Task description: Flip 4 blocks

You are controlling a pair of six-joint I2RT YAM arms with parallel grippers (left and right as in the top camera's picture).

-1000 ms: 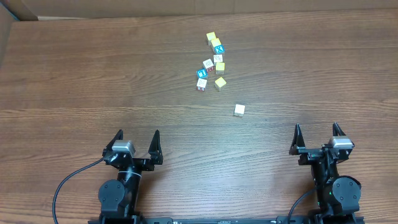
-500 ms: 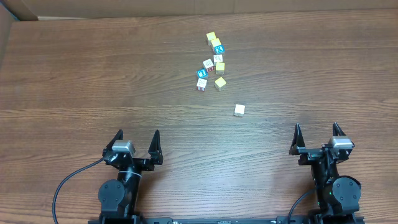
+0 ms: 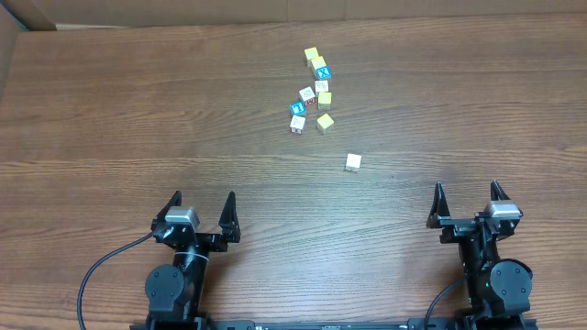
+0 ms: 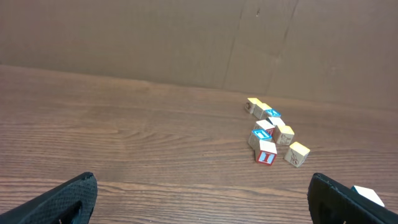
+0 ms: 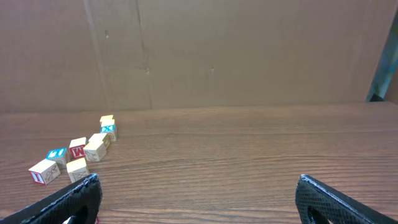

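Observation:
Several tiny wooden blocks lie in a loose cluster (image 3: 314, 90) at the far middle of the table, with cream, pale-yellow, red and blue faces. One cream block (image 3: 353, 162) sits alone, nearer to me and to the right. A cube with a white X on blue (image 3: 322, 73) is in the cluster. My left gripper (image 3: 203, 203) and right gripper (image 3: 466, 191) stand open at the near edge, far from all the blocks and holding nothing. The left wrist view has the cluster (image 4: 272, 130) ahead on the right, and the right wrist view has it (image 5: 81, 152) at the left.
A brown cardboard wall (image 4: 186, 37) stands along the table's far edge. The lone cream block (image 4: 371, 195) peeks out beside my left gripper's right finger. Bare wood (image 3: 138, 119) stretches between the grippers and the blocks.

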